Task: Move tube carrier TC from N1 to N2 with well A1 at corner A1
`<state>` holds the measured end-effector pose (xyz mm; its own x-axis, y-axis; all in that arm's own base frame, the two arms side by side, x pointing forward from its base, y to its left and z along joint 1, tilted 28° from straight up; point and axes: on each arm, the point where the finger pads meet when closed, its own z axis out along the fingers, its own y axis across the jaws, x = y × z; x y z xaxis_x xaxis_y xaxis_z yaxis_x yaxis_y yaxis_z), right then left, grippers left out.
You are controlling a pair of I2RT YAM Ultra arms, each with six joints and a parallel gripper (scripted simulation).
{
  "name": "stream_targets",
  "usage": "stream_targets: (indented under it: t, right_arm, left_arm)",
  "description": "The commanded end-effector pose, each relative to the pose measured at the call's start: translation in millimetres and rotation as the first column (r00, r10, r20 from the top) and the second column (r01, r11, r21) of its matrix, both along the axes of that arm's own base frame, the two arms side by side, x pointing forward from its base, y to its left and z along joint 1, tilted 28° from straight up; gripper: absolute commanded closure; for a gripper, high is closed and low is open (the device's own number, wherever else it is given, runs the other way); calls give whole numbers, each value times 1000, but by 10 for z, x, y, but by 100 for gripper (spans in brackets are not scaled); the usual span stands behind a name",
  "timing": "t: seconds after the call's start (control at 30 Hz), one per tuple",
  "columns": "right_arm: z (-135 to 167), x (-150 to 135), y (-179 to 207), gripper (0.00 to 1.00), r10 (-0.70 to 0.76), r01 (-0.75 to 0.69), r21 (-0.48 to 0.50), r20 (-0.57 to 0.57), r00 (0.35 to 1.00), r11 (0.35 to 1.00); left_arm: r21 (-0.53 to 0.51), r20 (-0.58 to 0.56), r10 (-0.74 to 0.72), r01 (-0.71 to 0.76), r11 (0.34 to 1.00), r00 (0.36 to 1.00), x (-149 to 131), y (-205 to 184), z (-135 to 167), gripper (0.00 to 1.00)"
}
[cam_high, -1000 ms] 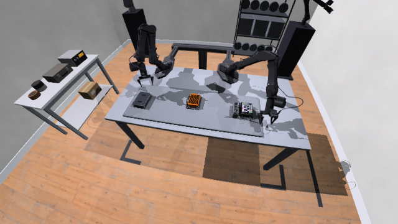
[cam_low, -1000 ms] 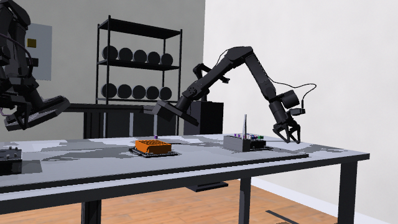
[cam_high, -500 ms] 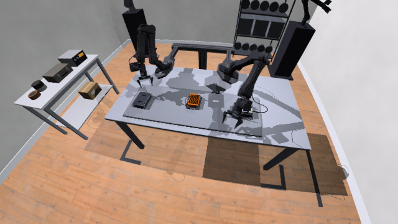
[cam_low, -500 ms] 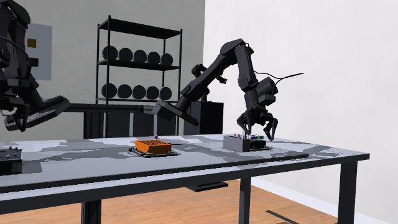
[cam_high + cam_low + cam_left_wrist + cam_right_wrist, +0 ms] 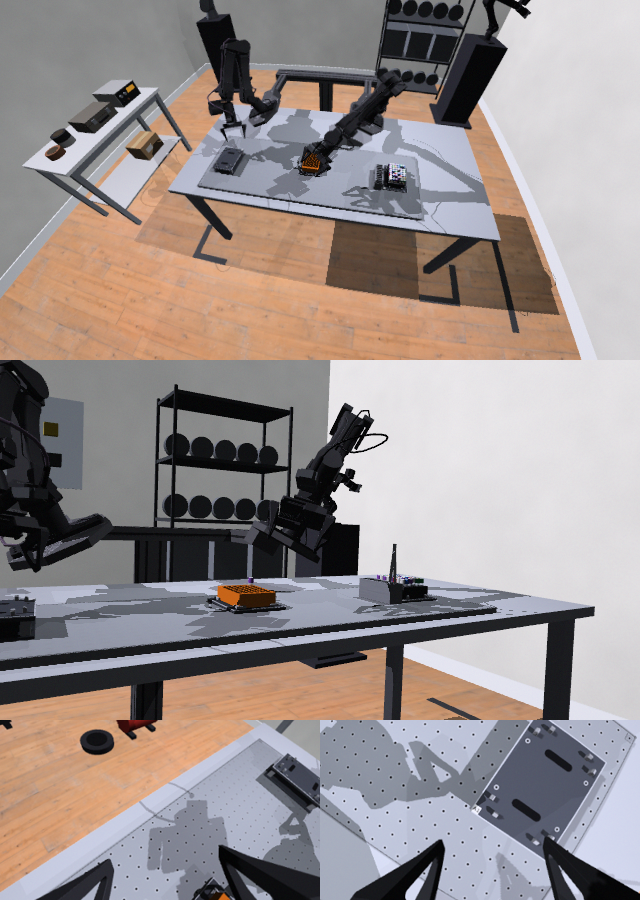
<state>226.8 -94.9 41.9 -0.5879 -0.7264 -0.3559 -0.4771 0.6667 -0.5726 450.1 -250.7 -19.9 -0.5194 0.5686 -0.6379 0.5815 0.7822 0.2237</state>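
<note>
The orange tube carrier TC (image 5: 311,163) (image 5: 246,606) sits on the transfer nest N1 at the table's middle; a purple vial cap (image 5: 250,579) shows at its far side. My left gripper (image 5: 316,157) is open and empty, hovering over TC; one corner of TC (image 5: 214,895) shows at the bottom of the left wrist view between the fingers. The raised nest N2 (image 5: 543,786) is a dark empty plate with corner locators and an A1 mark (image 5: 476,809). My right gripper (image 5: 491,843) is open and empty above N2 (image 5: 228,160).
The vial rack R1 (image 5: 397,176) with coloured vials stands on the far side of TC from N2. The holder H1 (image 5: 377,590) beside it carries the upright forceps T1 (image 5: 393,560). A side table (image 5: 95,127) and shelves (image 5: 425,40) stand off the table.
</note>
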Motion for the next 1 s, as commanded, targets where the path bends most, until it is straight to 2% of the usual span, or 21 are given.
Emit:
stream_targets:
  t: [0.0, 0.13, 0.3, 0.37, 0.43, 0.47, 0.53, 0.73, 0.97]
  right_arm:
    - [-52, -5, 25, 0, 1, -1, 22, 5, 1000, 1000]
    - [-53, -2, 31, 0, 3, -3, 22, 5, 1000, 1000]
    - [-53, -3, 30, 0, 3, -3, 22, 5, 1000, 1000]
    - [-53, -3, 30, 0, 3, -3, 22, 5, 1000, 1000]
    - [-53, -3, 30, 0, 3, -3, 22, 5, 1000, 1000]
    - [-53, -3, 30, 0, 3, -3, 22, 5, 1000, 1000]
    - [-53, -3, 30, 0, 3, -3, 22, 5, 1000, 1000]
    - [-82, -32, 47, 0, 12, -12, 23, -13, 1000, 1000]
    - [-25, 27, 102, 0, 73, -72, 14, -56, 996, 997]
  left_arm:
    - [-17, 8, -74, 74, 997, 997, -403, -613, -155, 0]
    - [-10, -2, -180, 180, 984, 984, -1027, -1156, -368, 0]
    - [0, -10, -330, 330, 944, 944, -1945, -1698, -591, 0]
    - [0, -10, -330, 330, 944, 944, -1945, -1698, -591, 0]
    - [-3, -5, -426, 426, 905, 905, -2484, -1973, -638, 0]
    - [7, -14, -459, 459, 889, 889, -2699, -1993, -700, 0]
    - [12, -17, -500, 500, 866, 866, -2950, -2055, -740, 0]
    - [-3, -4, -501, 501, 866, 866, -2943, -2116, -671, 0]
    - [58, -94, -439, 445, 894, 894, -3054, -1860, -756, 0]
